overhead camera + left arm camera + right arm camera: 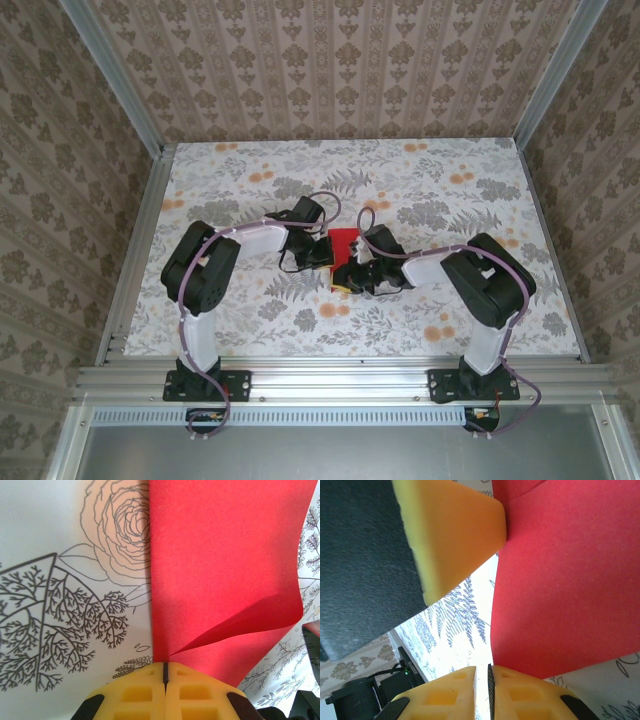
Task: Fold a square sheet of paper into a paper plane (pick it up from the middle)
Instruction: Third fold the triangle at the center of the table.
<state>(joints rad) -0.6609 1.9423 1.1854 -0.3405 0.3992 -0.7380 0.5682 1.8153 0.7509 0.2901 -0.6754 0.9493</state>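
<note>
Yellow fingers [135,695] of the left gripper [165,667] sit pressed together, seam closed. The square sheet of paper [225,555] rises straight out of that seam, so the gripper looks clamped on its edge.

Sheet is bright red, mostly flat over the flowered desk [50,520]. One lower corner curls up loosely; no sharp crease there.

Right gripper [482,672]: jaws stand only a thin slit apart. The sheet's corner comes down to that slit, but I cannot tell whether it is pinched. One left-gripper finger [455,525] touches the sheet's edge higher up.

From above, the sheet [345,242] lies mid-desk, between the left gripper [322,252] and the right gripper [352,275].

Progress, as a judgement: early. The sheet has been picked up at the middle of the desk. No centre crease, no pointed nose and no layered wings are visible. The folding itself appears to be all ahead.
</note>
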